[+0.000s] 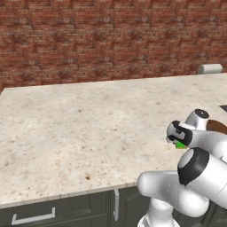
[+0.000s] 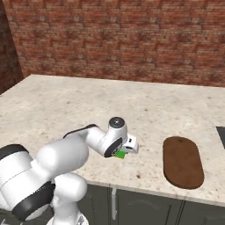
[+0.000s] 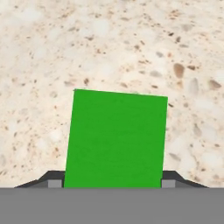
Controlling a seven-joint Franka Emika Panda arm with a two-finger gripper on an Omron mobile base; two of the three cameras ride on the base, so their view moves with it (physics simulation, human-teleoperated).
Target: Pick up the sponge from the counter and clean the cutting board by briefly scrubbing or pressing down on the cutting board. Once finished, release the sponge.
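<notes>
The tool (image 3: 113, 183) points down at the tabletop (image 1: 80, 128), and its two dark fingertips (image 3: 54, 180) sit tight against the left and right sides of the green sponge (image 3: 116, 138). In the hand view the sponge fills the gap between the tips, so the tool is clenched on the sponge. Whether the sponge is lifted off the stone or resting on it cannot be told from these views.

From the right base view, the sponge (image 2: 119, 154) shows as a small green patch under the white wrist, near the front edge of the tabletop (image 2: 66, 105). The brown cutting board (image 2: 183, 161) lies flat on the same surface, to the right of the sponge and well apart from it, also close to the front edge. The sponge is not over the cutting board.

From the left base view, a sliver of green (image 1: 180, 144) peeks out below the wrist, and a small part of the cutting board (image 1: 218, 127) shows just past the arm, to the right of the sponge. A grey cylinder (image 1: 209, 68) lies at the back of the tabletop by the brick wall (image 1: 111, 40), far behind the cutting board. Dark cabinet doors (image 1: 57, 213) sit under the tabletop's front edge.
</notes>
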